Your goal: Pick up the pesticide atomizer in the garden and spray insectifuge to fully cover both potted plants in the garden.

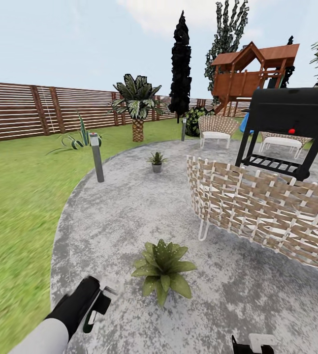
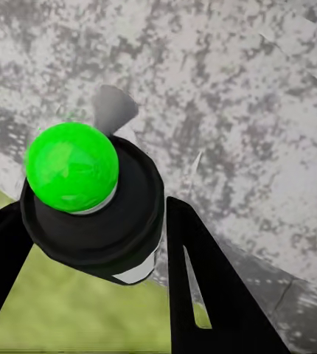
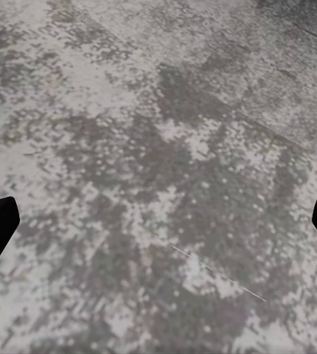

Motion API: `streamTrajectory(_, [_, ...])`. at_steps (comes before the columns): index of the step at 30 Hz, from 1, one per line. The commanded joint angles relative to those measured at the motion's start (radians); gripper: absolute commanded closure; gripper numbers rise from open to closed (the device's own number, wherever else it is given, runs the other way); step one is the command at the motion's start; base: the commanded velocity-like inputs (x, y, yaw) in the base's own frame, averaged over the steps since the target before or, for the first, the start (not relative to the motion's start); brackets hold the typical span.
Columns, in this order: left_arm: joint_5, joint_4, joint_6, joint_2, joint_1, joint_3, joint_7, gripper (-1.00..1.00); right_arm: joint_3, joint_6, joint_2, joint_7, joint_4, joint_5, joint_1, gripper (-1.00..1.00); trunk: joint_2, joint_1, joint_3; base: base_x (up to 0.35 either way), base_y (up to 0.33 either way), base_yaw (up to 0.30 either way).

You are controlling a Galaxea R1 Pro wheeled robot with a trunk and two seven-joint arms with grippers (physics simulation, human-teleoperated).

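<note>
My left gripper (image 1: 96, 306) is shut on the pesticide atomizer (image 2: 92, 203), whose black head with a bright green spot sits between the black fingers (image 2: 203, 287) in the left wrist view. In the head view the atomizer (image 1: 92, 314) hangs low at the left, just left of the near potted plant (image 1: 164, 270), a broad-leaved rosette on the grey patio (image 1: 129, 211). The second potted plant (image 1: 157, 162) stands farther back in a small grey pot. My right gripper (image 3: 158, 221) is open above bare paving, its tips at the picture's sides.
A woven wicker chair back (image 1: 262, 211) stands right of the near plant, with a black grill (image 1: 289, 128) behind it. A grey bollard lamp (image 1: 96, 157) marks the patio's left edge. Lawn (image 1: 16, 211), a slatted fence, a palm and a wooden playhouse lie beyond.
</note>
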Motion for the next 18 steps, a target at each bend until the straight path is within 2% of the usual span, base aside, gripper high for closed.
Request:
streamTrajectory(1, [-0.01, 0.003, 0.002, 0.0, 0.003, -0.005, -0.009, 1.0, -0.005, -0.003, 0.0, -0.005, 0.002, 0.01, -0.001, -1.0, 0.0, 0.0, -0.001, 0.0, 0.0, 0.0])
streamTrajectory(4, [-0.01, 0.022, 0.0, -0.014, 0.007, -0.008, -0.009, 1.0, -0.005, -0.003, 0.0, -0.005, 0.002, 0.01, -0.001, -1.0, 0.0, 0.0, -0.001, 0.0, 0.0, 0.0])
streamTrajectory(7, [-0.012, 0.031, -0.001, -0.06, 0.009, -0.01, -0.009, 1.0, -0.005, -0.003, 0.0, -0.005, 0.002, 0.01, -0.001, -1.0, 0.0, 0.0, -0.001, 0.0, 0.0, 0.0])
streamTrajectory(9, [-0.012, 0.031, -0.002, -0.077, 0.009, -0.01, -0.009, 1.0, -0.005, -0.003, 0.0, -0.005, 0.002, 0.01, -0.001, -1.0, 0.0, 0.0, -0.001, 0.0, 0.0, 0.0])
streamTrajectory(14, [-0.014, 0.029, -0.002, -0.071, 0.008, -0.009, -0.009, 1.0, -0.005, -0.003, 0.0, -0.005, 0.002, 0.01, -0.001, -1.0, 0.0, 0.0, -0.001, 0.0, 0.0, 0.0])
streamTrajectory(16, [-0.016, 0.026, -0.002, -0.057, 0.006, -0.006, -0.005, 1.0, -0.005, -0.003, 0.0, -0.005, 0.002, 0.01, -0.001, -1.0, 0.0, 0.0, -0.001, 0.0, 0.0, 0.0])
streamTrajectory(18, [-0.015, 0.023, 0.0, -0.028, 0.005, -0.005, -0.005, 1.0, -0.005, -0.003, 0.0, -0.005, 0.002, 0.01, -0.001, -1.0, 0.0, 0.0, -0.001, 0.0, 0.0, 0.0])
